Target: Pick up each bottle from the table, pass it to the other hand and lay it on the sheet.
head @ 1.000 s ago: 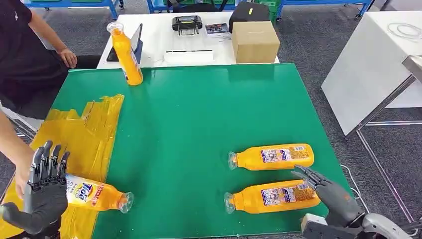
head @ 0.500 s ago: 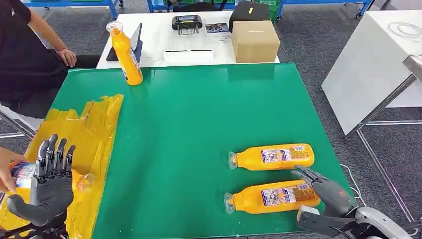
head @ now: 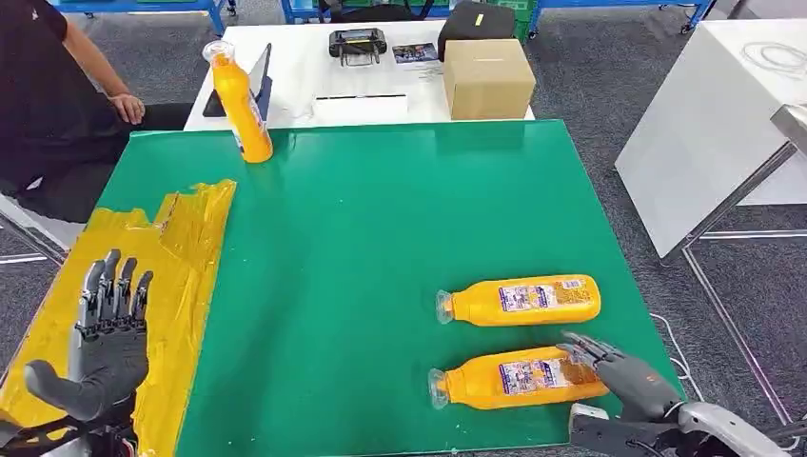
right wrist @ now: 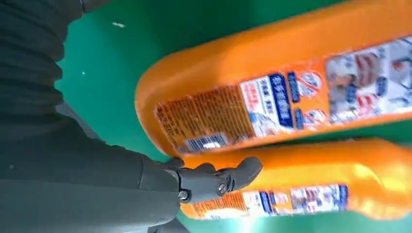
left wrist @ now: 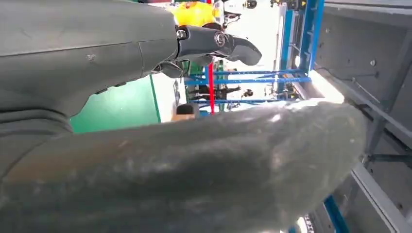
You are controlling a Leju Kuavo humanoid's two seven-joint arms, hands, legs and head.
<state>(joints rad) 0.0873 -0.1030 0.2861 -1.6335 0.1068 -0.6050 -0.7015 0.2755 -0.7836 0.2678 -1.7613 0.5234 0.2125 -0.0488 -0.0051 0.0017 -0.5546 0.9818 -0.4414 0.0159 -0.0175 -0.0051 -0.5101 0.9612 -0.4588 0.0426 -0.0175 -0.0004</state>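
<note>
Near orange bottle (head: 519, 376) lies on its side on the green table (head: 381, 228) — right hand (head: 623, 373) fingers resting on its base end, not wrapped. Left hand (head: 109, 338) spread, holding nothing, over the yellow sheet (head: 186, 238). Right wrist partly cut off at the frame edge.

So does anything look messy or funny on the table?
The yellow sheet is crumpled at its far end rather than flat. One bottle stands at the table's far edge, while two others lie on their sides. Nothing spilled.
</note>
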